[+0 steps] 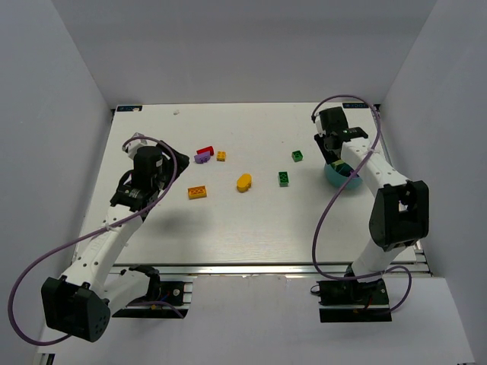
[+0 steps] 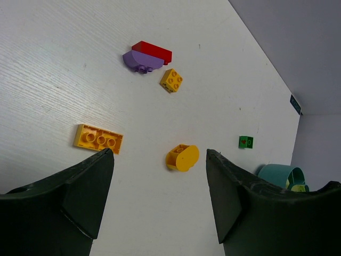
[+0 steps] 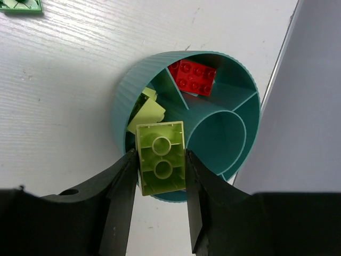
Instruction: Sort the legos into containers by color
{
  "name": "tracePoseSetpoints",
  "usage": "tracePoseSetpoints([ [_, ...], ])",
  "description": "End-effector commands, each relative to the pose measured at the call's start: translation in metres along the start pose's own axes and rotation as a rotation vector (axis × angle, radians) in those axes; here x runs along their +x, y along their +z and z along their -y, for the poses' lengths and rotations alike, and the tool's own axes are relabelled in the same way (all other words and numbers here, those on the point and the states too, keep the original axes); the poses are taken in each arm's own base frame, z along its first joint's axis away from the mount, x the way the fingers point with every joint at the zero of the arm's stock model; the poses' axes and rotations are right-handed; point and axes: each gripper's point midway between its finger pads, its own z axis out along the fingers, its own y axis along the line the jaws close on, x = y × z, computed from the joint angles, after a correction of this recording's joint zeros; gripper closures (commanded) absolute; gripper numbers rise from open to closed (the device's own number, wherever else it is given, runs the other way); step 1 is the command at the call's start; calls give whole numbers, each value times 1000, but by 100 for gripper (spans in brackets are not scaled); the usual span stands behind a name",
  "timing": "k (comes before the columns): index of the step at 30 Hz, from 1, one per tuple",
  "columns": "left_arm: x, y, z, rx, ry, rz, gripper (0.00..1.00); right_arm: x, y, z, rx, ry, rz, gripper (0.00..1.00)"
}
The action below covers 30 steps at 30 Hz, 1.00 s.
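Closest on the left, the left gripper [image 2: 159, 160] hangs over the white table [image 1: 228, 236] with its fingers spread wide and nothing between them. Just beyond its tips lie a flat orange brick [image 2: 98, 138] and the oval orange-yellow piece [image 2: 183, 157]. A dark green brick [image 1: 283, 178] sits to the right of these, with a second green one [image 1: 297, 156] farther back.

On the far right, the right gripper [image 3: 160, 160] is about half closed on a lime brick [image 3: 160, 144]. It pinches the two long sides, hollow underside facing up, over the near rim of the teal bowl [image 3: 120, 106]. The bowl is ribbed outside and divided around a central cup [image 3: 218, 138]. Lime pieces [image 3: 146, 112] lie in the left compartment, a red brick [image 3: 194, 77] in the far one.

Farther back on the left, a small orange square brick [image 2: 171, 80] lies just beside a purple curved piece [image 2: 139, 60], which touches a red brick [image 2: 154, 50].

These bricks look light, rigid and glossy, so likely slippery. I would squeeze the flat opposite sides rather than the studs. The rounded oval looks the likeliest to squirt out.
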Motion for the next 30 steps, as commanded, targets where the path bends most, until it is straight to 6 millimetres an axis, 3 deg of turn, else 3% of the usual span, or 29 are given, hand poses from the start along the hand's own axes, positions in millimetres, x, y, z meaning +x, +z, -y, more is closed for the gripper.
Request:
tracePoseSetpoints([
  [1, -2, -3, 1, 14, -3, 3, 21, -22, -1, 9, 35, 29, 60, 100],
  [9, -2, -3, -3, 6, -6, 1, 21, -22, 6, 8, 49, 11, 53, 87],
  [13, -1, -2, -4, 6, -6, -1, 21, -20, 7, 8, 52, 0, 51, 58],
  [19, -2, -2, -3, 7, -7, -1, 21, -17, 8, 7, 49, -7, 43, 48],
  [22, -2, -1, -5, 3, -7, -2, 21, -17, 8, 6, 47, -8, 45, 37],
  [26, -2, -2, -5, 3, -9, -2, 21, -18, 6, 5, 34, -8, 49, 36],
  [30, -3, -3, -8, -8, -5, 4, 21, -37, -8, 3, -25, -15, 119, 40],
])
